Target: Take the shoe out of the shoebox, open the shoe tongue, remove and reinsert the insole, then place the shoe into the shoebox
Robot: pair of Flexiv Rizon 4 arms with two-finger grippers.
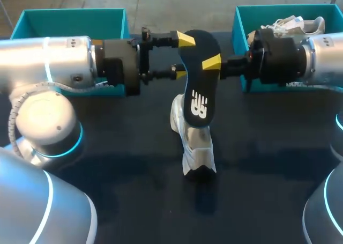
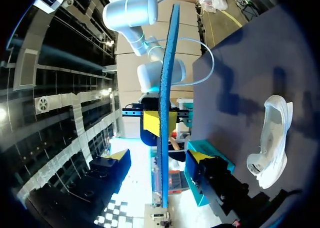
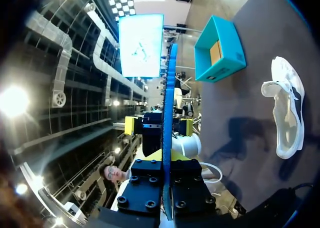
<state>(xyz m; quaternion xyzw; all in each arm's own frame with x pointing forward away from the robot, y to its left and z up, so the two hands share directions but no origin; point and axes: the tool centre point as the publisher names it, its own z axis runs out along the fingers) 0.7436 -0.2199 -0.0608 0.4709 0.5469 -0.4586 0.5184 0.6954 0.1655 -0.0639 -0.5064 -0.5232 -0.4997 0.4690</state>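
Bench (image 1: 107,147): one continuous work surface, plain and uniform in finish. It appears dark and matt, near-black in the head view and grey-violet in both wrist views. The far edge runs straight across the head view. Lighting on the surface is diffuse and even, without hard glare. Soft-edged shadows lie across the middle of the bench, and the wrist views show them overlapping at differing depths. A faint cyan sheen is noted on the surface towards its left and right sides.
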